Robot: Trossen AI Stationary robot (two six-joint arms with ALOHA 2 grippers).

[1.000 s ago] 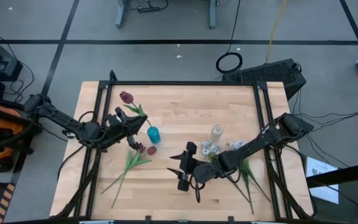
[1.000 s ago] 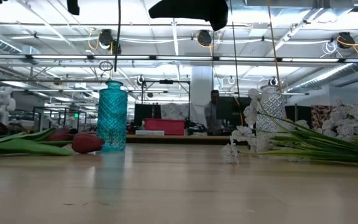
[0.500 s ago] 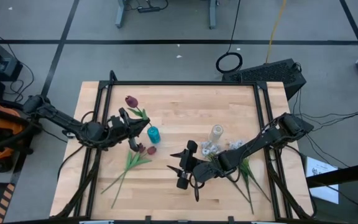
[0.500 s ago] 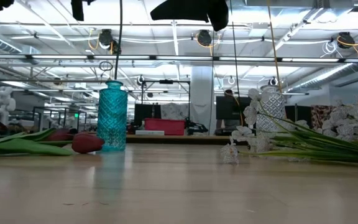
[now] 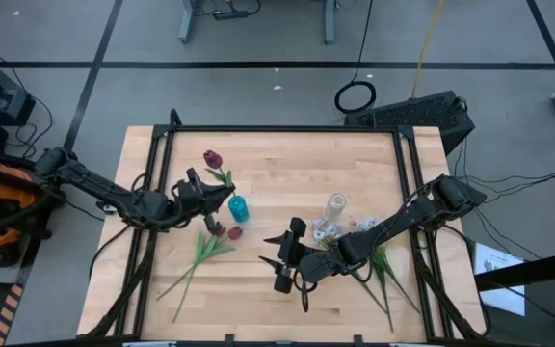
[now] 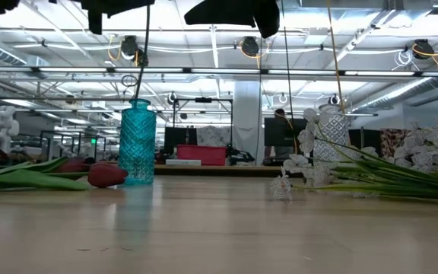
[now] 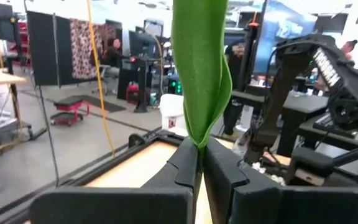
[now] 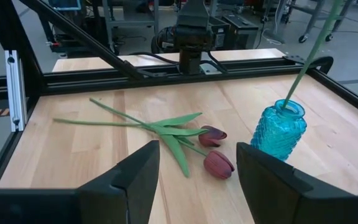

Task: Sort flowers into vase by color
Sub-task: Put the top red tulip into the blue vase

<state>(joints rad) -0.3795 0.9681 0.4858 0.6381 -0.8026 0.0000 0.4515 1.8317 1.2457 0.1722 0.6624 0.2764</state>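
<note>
On the desk, left side: the left pincer (image 5: 208, 190) reaches in high from the left edge, arm stretched nearly flat, and is clamped on the green stem of a dark red tulip (image 5: 212, 159).
Held flower: its stem slants down into the mouth of the blue vase (image 5: 237, 206); in the left wrist view a smooth folded green leaf (image 7: 199, 68) rises straight up from between the closed fingers.
Blue vase: small, bottle-shaped, teal glass with a diamond-cut pattern (image 6: 137, 142), upright left of centre.
Right pincer: (image 5: 279, 260) hangs near the desk's front middle, arm bent in from the right edge, fingers spread wide and holding nothing.
Loose tulips: two more red tulips (image 8: 211, 151) lie flat beside the blue vase, long green stems and leaves trailing toward the front left.
Clear vase: (image 5: 336, 205) patterned glass, upright right of centre.
White flowers: sprays of small pale blossoms (image 5: 328, 229) lie at the clear vase's foot, stems running toward the front right.
Desk: pale wood planks (image 5: 297, 164), framed by black metal rails.
</note>
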